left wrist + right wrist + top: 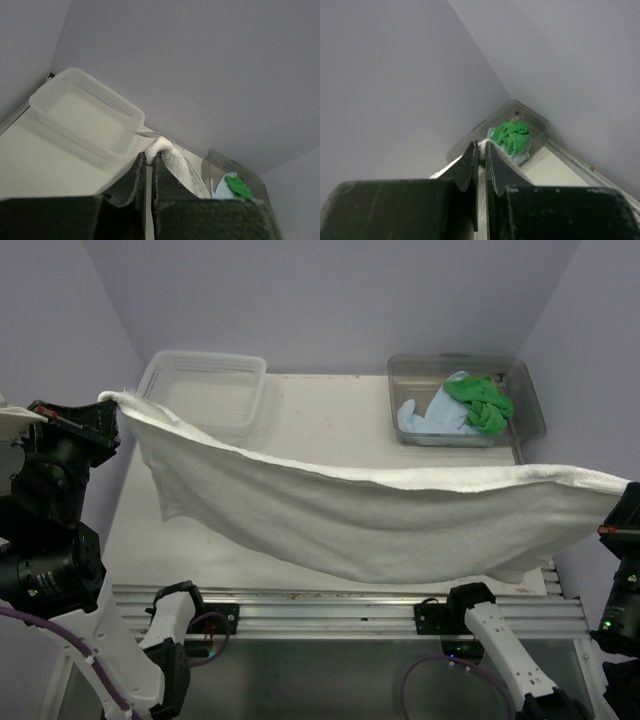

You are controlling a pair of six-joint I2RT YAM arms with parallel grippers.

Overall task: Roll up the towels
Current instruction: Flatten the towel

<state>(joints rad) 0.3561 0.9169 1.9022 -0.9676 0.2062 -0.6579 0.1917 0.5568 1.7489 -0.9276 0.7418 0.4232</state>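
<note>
Cloth spans the whole width of the scene: the white towel (350, 510) hangs stretched between the two hands, raised over the desk (330, 415) and sagging in the middle; whether its lower edge touches the desk I cannot tell. The left hand (149, 159) is pinched tight on one corner, up beside the white lattice basket (205, 390) at the back left, and a fold of white cloth bulges out past its fingertips. The right hand (481, 148) is clamped narrow on the opposite corner at the far right, with only a sliver of white showing between its fingers. The green towel (480, 402) and the light blue towel (428, 418) lie crumpled together in the clear tub (528, 390) at the back right, green partly over blue.
</note>
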